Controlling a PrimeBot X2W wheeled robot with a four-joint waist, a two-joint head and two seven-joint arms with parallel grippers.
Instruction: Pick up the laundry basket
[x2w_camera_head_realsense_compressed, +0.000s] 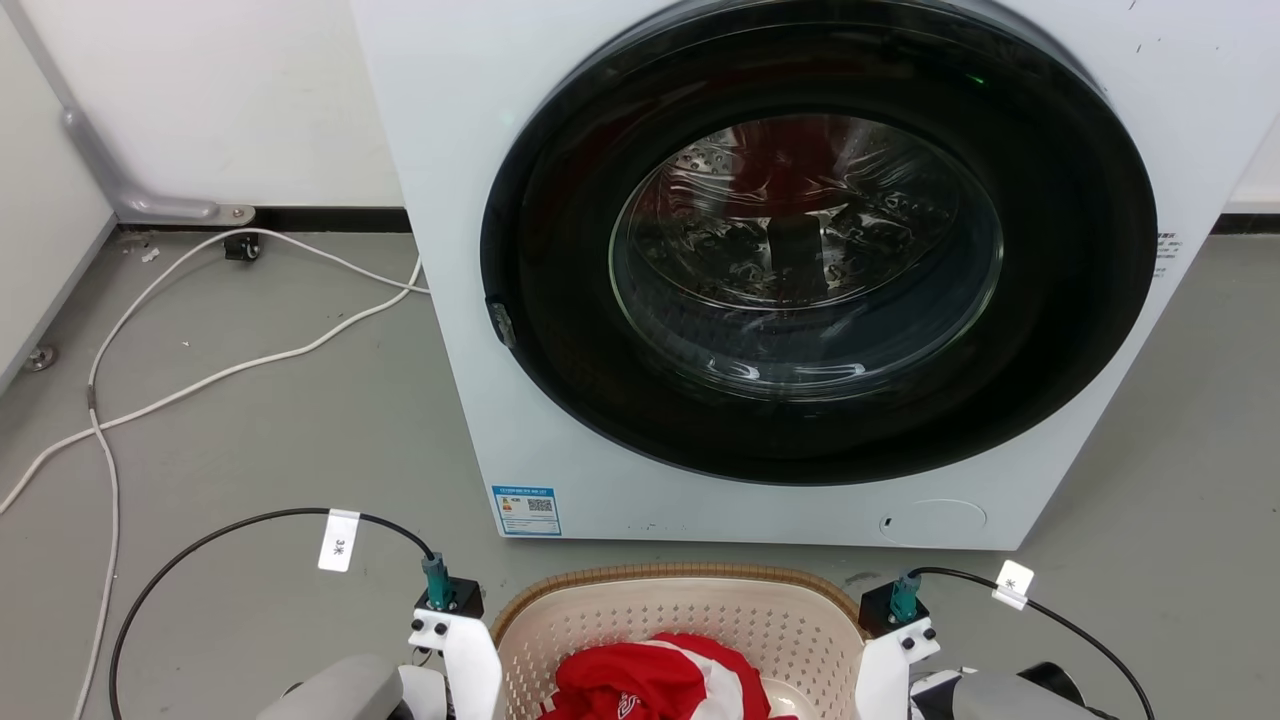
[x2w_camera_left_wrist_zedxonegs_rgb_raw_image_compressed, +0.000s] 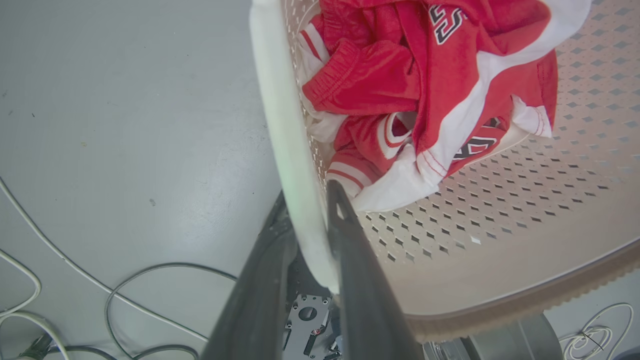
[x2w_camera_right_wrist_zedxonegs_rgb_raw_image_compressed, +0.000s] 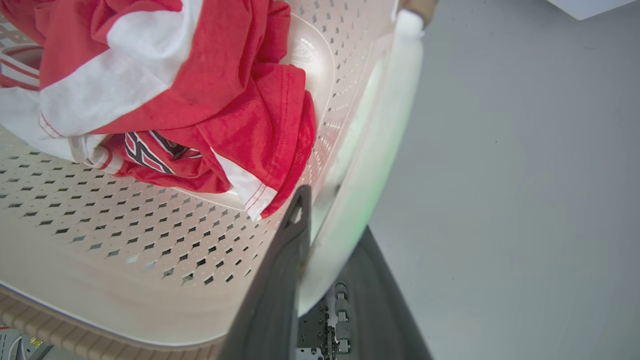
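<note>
Left tool (x2w_camera_left_wrist_zedxonegs_rgb_raw_image_compressed: 310, 200) and right tool (x2w_camera_right_wrist_zedxonegs_rgb_raw_image_compressed: 332, 215) each pinch laundry basket (x2w_camera_head_realsense_compressed: 680, 575) handles; head view adds washing machine (x2w_camera_head_realsense_compressed: 800, 280).

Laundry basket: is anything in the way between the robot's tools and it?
No, nothing visible is. The left tool has a finger on each side of the laundry basket's left handle, and the right tool does the same on the right handle. The red and white clothes just lie inside.

One white front-loading washing machine (x2w_camera_head_realsense_compressed: 560, 400); one cream perforated plastic laundry basket (x2w_camera_head_realsense_compressed: 680, 592); one red-and-white clothing bundle (x2w_camera_head_realsense_compressed: 650, 682), pieces uncountable; two grippers: left gripper (x2w_camera_left_wrist_zedxonegs_rgb_raw_image_compressed: 309, 195), right gripper (x2w_camera_right_wrist_zedxonegs_rgb_raw_image_compressed: 332, 210); two black white-tagged cables (x2w_camera_head_realsense_compressed: 250, 519)
</note>
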